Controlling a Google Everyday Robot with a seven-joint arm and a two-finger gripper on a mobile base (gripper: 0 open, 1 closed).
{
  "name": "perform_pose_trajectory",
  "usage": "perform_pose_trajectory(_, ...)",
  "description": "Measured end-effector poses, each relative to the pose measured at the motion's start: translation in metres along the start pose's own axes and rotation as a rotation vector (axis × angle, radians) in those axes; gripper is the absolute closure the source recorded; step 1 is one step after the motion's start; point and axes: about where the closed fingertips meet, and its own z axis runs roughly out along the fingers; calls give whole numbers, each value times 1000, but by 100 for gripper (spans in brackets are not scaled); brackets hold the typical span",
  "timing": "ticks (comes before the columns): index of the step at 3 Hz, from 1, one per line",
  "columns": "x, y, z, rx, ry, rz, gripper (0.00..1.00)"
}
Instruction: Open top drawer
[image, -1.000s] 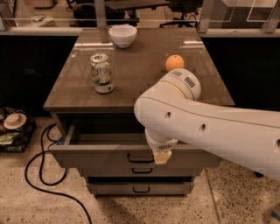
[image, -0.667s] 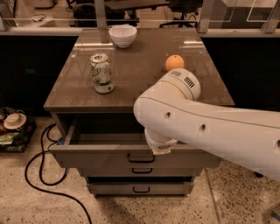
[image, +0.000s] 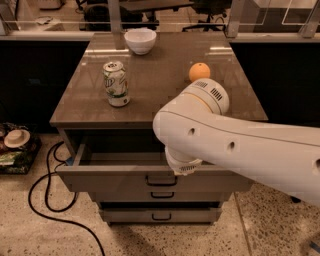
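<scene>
The top drawer (image: 110, 178) stands pulled out from under the brown cabinet top, and its grey interior (image: 122, 149) shows empty. Its small black loop handle (image: 161, 180) sits at the centre of the front. My white arm reaches in from the right across the drawer. My gripper (image: 184, 168) is at the arm's lower end, just above the drawer's front edge and a little right of the handle. Most of it is hidden under the arm.
On the cabinet top (image: 165, 95) stand a green and white can (image: 116, 84), a white bowl (image: 140, 40) and an orange (image: 199, 72). Two narrower drawers (image: 162, 195) (image: 161, 216) sit shut below. A black cable (image: 45, 200) and clutter (image: 15, 145) lie on the floor at left.
The gripper's tip, which hung down over the drawer front by the handle, has drawn up under the arm. The drawer stays open the same amount.
</scene>
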Motion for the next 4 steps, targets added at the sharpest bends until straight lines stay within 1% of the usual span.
perform_pose_trajectory(1, 0, -22, 21, 14, -43, -12, 100)
perform_pose_trajectory(2, 2, -49, 48, 57, -105, -25, 100)
perform_pose_trajectory(3, 17, -67, 69, 118, -151, 6, 100)
perform_pose_trajectory(4, 26, -68, 77, 133, -164, 30, 100)
